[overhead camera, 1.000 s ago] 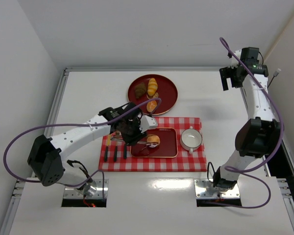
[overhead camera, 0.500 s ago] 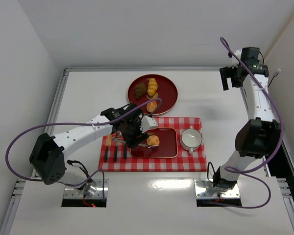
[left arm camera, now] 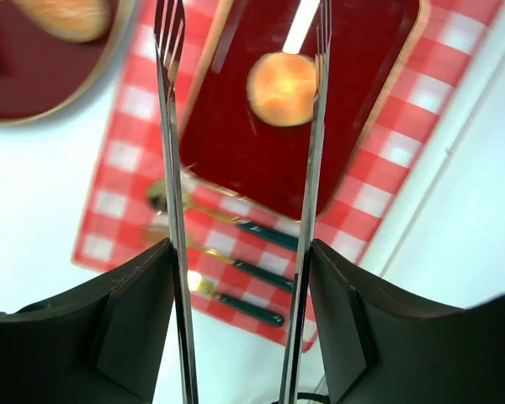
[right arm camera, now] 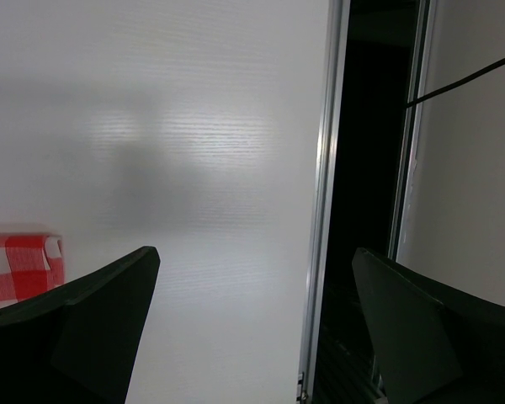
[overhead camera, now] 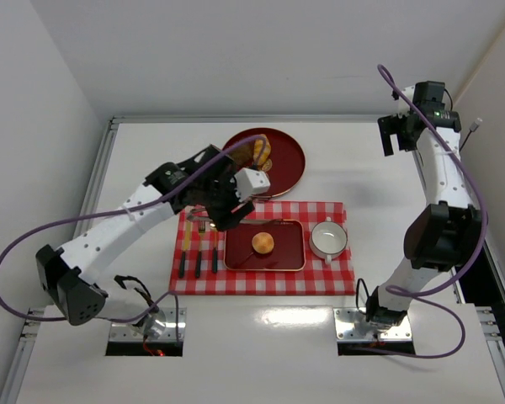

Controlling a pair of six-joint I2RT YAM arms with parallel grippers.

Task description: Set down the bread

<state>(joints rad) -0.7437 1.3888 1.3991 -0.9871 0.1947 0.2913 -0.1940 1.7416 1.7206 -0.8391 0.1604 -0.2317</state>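
Note:
The bread (overhead camera: 263,243), a small round golden bun, lies free on the rectangular red tray (overhead camera: 290,257). In the left wrist view the bread (left arm camera: 282,88) rests on the tray (left arm camera: 236,143) just inside the right tong tip. My left gripper (overhead camera: 225,210) hovers above the tray's back-left corner. Its fingers (left arm camera: 240,252) press on a pair of metal tongs (left arm camera: 172,168), whose tips stand apart with nothing between them. My right gripper (overhead camera: 390,135) is raised at the far right and open (right arm camera: 257,252) over bare white table.
A round red plate (overhead camera: 286,164) with other rolls (overhead camera: 258,150) sits behind the tray. A white cup (overhead camera: 327,240) stands right of the tray on the red checked cloth (overhead camera: 320,282). Green-handled cutlery (overhead camera: 199,261) lies left of the tray.
The tongs spread apart and let go of the bread, which stays on the tray. My left gripper rose and drew back toward the round plate. The right arm has not moved.

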